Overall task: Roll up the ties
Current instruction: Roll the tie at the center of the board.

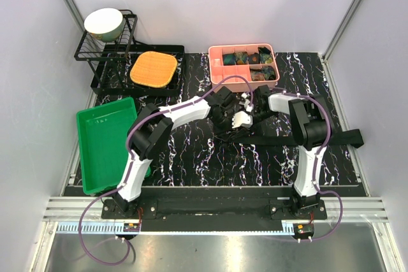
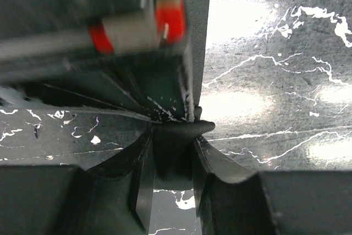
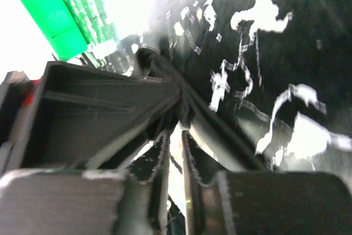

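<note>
Over the middle of the table (image 1: 191, 157), the top camera has both arms meeting, with the left gripper (image 1: 238, 119) and the right gripper (image 1: 256, 110) just beside each other. We only get the whole tie (image 1: 338, 137) from up here. It's a black strip lying flat, its long axis running left to right. One end is under the grippers and the other points off to the right gripper's right, past its arm. Beyond the grippers there's a pink box (image 1: 213, 65) with rolled ties (image 1: 245, 58) in it, and the green tray (image 1: 105, 138) sits well off to the left gripper's left. The jaws are too small to read from this view.

The left wrist camera fills that in: its fingers (image 2: 225, 182) are pinched on a bunched fold of the tie, with fabric fanning out ahead of the tips. The other gripper is a blur just ahead.

On the right wrist camera, the fingers (image 3: 157, 169) sit close, with only a thin slit between them. A band of tie runs down toward them from ahead, but we can't tell if they're actually gripping it.
</note>
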Tool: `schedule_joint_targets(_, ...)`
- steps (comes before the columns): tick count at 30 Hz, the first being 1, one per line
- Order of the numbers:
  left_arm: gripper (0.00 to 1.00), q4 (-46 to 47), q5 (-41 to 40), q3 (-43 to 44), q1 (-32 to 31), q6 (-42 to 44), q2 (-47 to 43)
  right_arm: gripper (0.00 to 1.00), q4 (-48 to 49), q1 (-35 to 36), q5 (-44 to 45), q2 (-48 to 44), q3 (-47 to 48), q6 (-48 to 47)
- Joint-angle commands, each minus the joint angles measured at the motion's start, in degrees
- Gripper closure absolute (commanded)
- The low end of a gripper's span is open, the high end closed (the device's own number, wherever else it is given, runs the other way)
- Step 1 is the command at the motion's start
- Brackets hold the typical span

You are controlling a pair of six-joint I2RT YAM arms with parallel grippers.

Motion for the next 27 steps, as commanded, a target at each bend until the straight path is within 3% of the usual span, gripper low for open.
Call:
schedule_joint_targets(1, 0.68, -3.1, -2.5, -1.6, 0.3, 0.8, 0.8, 0.78, -4.3, -2.8, -1.9, -5.1, 0.2, -3.4)
schedule_joint_targets(10, 0.68, -3.7, -1.8, -0.9, 0.4, 0.6, 1.1, 0.68, 1.6, -2.2, -5.3, -4.7, -2.0, -0.3)
schedule_joint_targets(15, 0.68, -3.9, -1.8, -0.8, 0.5, 0.0, 1.2, 0.67, 7.5, -0.9, -6.7, -3.2, -2.7, 4.0)
schedule_joint_targets(27, 0.69, -4.2, -1.2, -0.9, 0.5, -1.2, 1.4, 0.68, 9.3, 0.8, -4.4, -0.7, -2.6, 3.8)
